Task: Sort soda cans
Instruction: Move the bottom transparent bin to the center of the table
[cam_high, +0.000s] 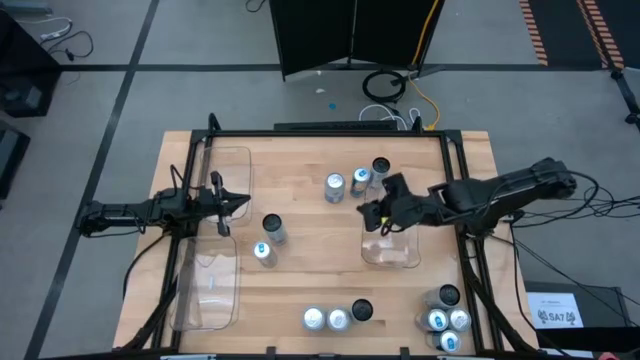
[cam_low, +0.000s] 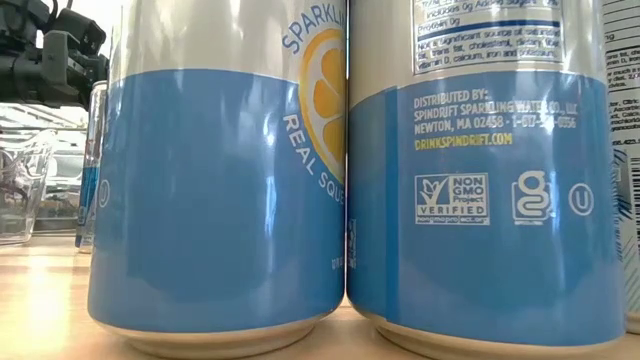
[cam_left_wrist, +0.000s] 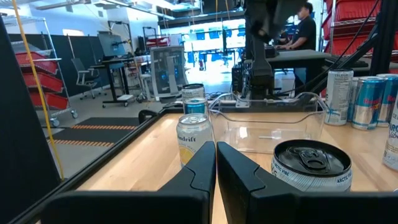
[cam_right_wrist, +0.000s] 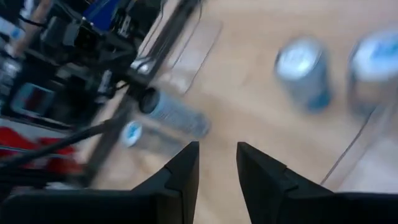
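Several soda cans stand upright on the wooden table: three at the far middle (cam_high: 361, 180), two left of centre (cam_high: 268, 240), three at the near edge (cam_high: 338, 318) and several at the near right corner (cam_high: 447, 320). My right gripper (cam_high: 369, 212) hangs above the far left corner of the right clear tray (cam_high: 392, 255). Its fingers (cam_right_wrist: 217, 149) are open with nothing between them. My left gripper (cam_high: 235, 203) waits at the left, level and shut (cam_left_wrist: 216, 165), over one of the left clear trays (cam_high: 210, 290). Two blue cans (cam_low: 215, 180) fill the low view.
A black frame (cam_high: 330, 132) runs along the table's far edge and down both sides. Cans stand on the wood (cam_high: 320, 265) between the two left trays and the right one. In the left wrist view, a person (cam_left_wrist: 305, 25) stands in the room beyond the table.
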